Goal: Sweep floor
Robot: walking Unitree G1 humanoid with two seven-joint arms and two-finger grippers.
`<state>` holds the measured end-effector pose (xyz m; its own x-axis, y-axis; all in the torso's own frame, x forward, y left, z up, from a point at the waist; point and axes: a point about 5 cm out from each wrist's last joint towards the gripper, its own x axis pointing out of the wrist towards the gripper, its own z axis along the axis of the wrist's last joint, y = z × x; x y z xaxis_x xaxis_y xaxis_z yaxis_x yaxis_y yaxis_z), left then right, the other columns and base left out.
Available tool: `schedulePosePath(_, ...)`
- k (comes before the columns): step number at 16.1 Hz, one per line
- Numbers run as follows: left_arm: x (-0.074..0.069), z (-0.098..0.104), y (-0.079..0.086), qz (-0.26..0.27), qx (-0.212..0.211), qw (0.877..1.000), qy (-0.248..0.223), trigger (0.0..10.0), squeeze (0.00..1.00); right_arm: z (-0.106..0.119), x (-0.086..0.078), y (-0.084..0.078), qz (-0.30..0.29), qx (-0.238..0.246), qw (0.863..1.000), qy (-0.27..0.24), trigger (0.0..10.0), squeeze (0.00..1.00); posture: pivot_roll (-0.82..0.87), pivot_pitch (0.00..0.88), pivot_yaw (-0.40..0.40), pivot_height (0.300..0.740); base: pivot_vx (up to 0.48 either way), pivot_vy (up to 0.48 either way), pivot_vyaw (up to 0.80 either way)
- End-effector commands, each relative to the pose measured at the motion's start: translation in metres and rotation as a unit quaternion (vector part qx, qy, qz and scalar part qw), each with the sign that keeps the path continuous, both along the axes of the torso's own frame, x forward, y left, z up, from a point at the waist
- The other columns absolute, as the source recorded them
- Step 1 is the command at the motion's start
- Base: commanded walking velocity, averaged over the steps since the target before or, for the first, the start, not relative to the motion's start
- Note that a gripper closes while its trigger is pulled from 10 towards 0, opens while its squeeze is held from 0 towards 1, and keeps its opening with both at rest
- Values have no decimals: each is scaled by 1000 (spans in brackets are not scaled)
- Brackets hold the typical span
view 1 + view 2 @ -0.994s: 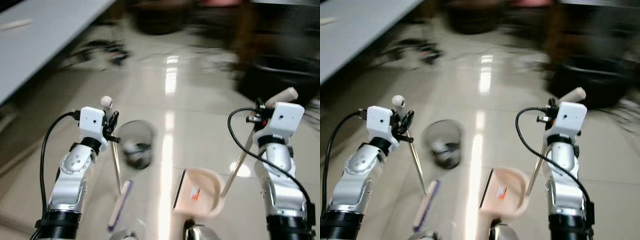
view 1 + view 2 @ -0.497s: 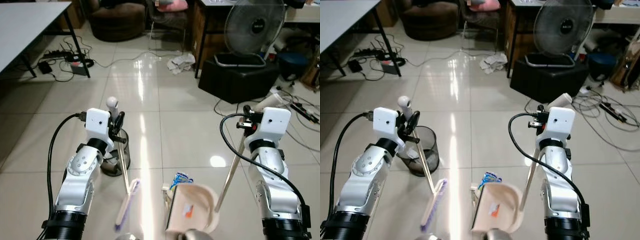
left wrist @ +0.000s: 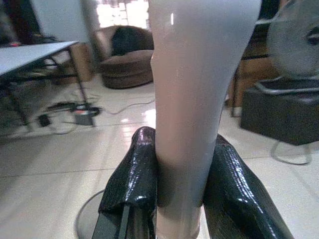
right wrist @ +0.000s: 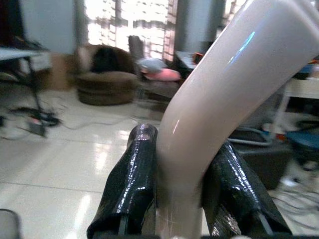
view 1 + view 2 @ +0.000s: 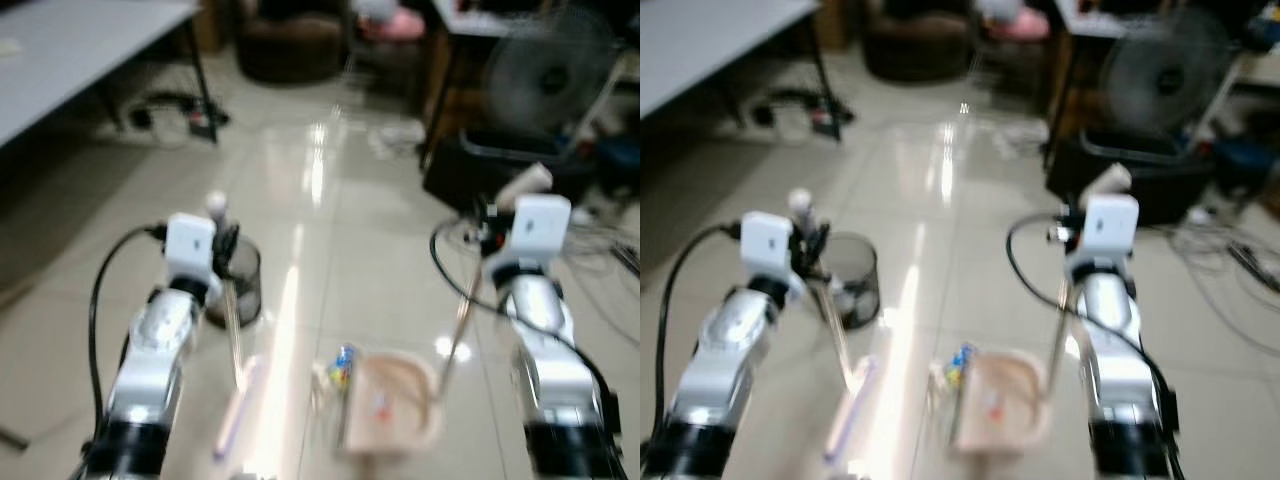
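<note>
The left gripper (image 3: 179, 191) holds the broom (image 5: 236, 405), the right gripper (image 4: 179, 191) the dustpan (image 5: 390, 400); brush the wrapper (image 5: 343, 362) in gently.

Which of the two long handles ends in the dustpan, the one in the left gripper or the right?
The handle in the right gripper: its stick runs down to the beige dustpan. The left gripper holds the broom.

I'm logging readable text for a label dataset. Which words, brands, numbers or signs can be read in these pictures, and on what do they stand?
None can be read.
Dustpan: a small orange mark inside, too blurred to read.
Fan: a dark centre badge, too blurred to read.
Blue and yellow scrap on the floor: any print is unreadable.
</note>
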<state>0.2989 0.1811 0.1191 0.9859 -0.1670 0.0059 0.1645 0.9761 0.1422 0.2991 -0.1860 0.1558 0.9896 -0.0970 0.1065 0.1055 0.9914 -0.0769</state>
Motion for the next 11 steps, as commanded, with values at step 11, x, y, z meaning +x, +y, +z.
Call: schedulePosePath(11,12,18,-12,-6,2,999,-40,10000,0,-1,-3,-8,-20,24,1000,-1,10000,0,-24,0,28,740,0,-244,286)
